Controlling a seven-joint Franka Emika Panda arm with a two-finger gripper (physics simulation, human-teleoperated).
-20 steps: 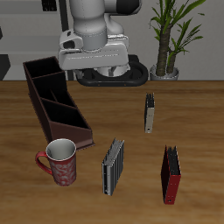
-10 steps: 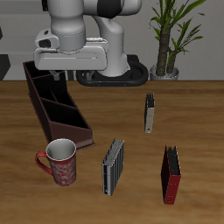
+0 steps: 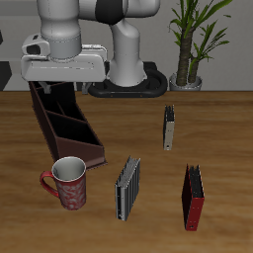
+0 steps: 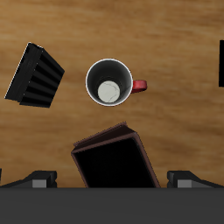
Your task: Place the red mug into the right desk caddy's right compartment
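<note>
Red mug standing upright on the wooden worktop, just beside the near end of the right desk caddy, close to it but not touching. Handle sticking out sideways, away from the grey book. Pale grey inside, nothing in it, seen straight down from the wrist camera. Not in the box yet.

Long dark brown box lying at a slant, with walls inside that split it into parts. Right compartment is the squarish end part, the one nearest the mug, dark inside.

Robot's jaws held high over the far end of the box, well apart from the mug. Holding nothing. The jaws are spread wide; only dark bits of them show at the edge of the wrist picture.

Grey ribbed book standing upright near the mug, on the side away from its handle. Red book farther off past the grey one. Small dark book farther back on the worktop. Potted plant behind, near the robot's base.
</note>
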